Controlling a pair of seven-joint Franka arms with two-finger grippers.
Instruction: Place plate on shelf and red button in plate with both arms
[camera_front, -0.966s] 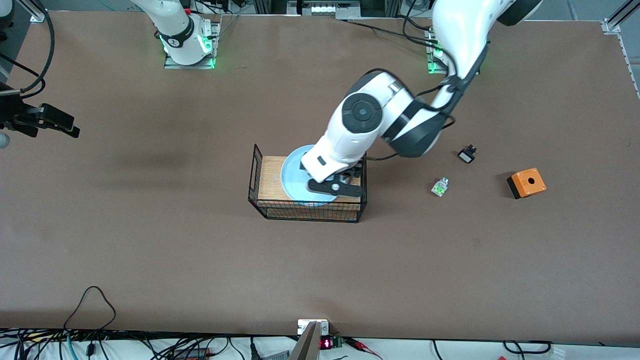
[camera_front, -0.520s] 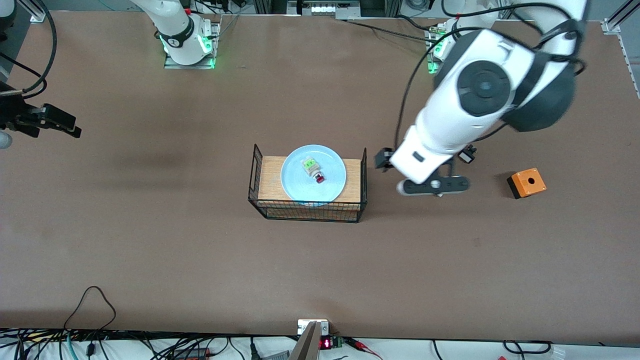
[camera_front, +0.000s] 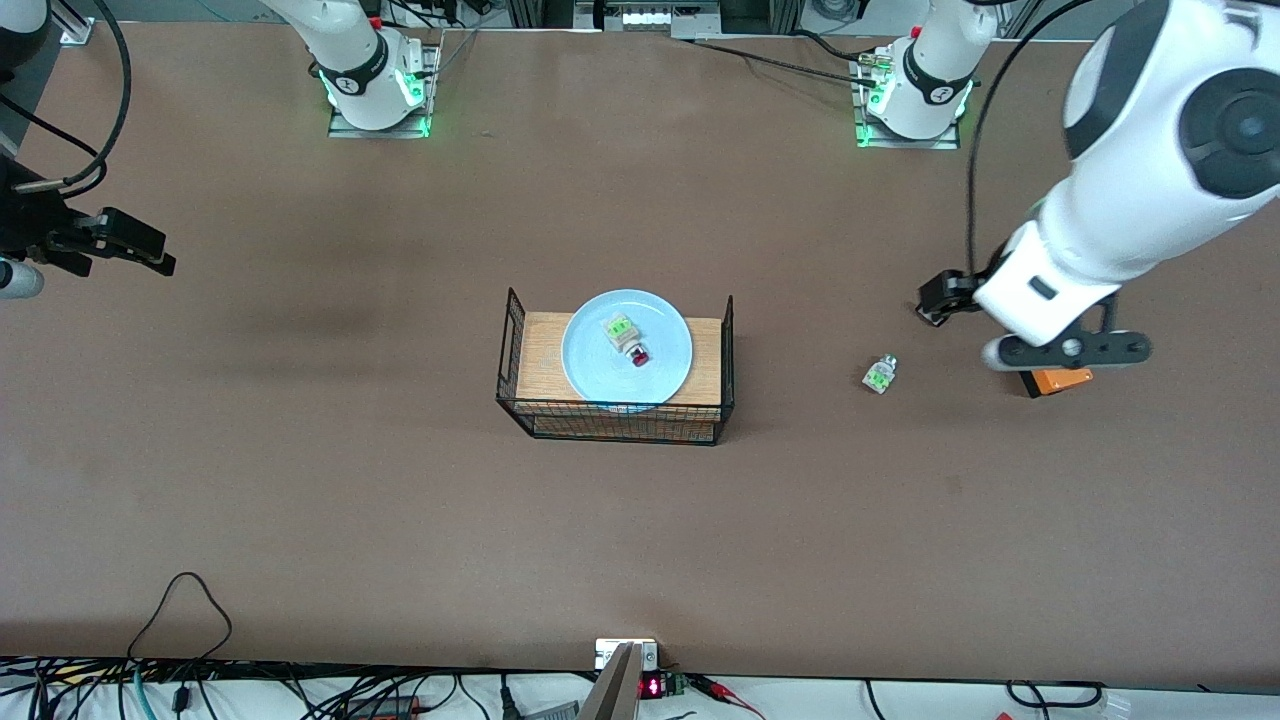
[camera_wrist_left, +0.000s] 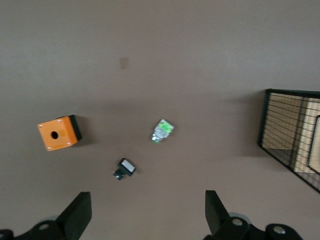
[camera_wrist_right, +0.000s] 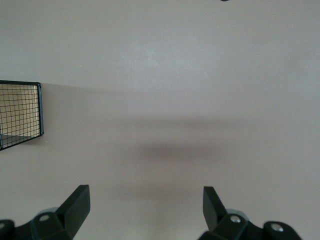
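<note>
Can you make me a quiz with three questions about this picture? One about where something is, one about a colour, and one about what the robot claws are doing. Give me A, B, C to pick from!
1. Where is the red button?
A. on the plate
B. on the bare table
C. in a claw

2. What colour is the box with a hole?
A. purple
B. orange
C. yellow

3. How are the two claws?
A. both shut on something
B. one open, one shut
C. both open and empty

Answers:
1. A: the red button lies on the plate, which sits in the basket.
2. B: the box is orange, and the left claw is over it.
3. C: the left claw and the right claw each show fingers wide apart with nothing between them.
</note>
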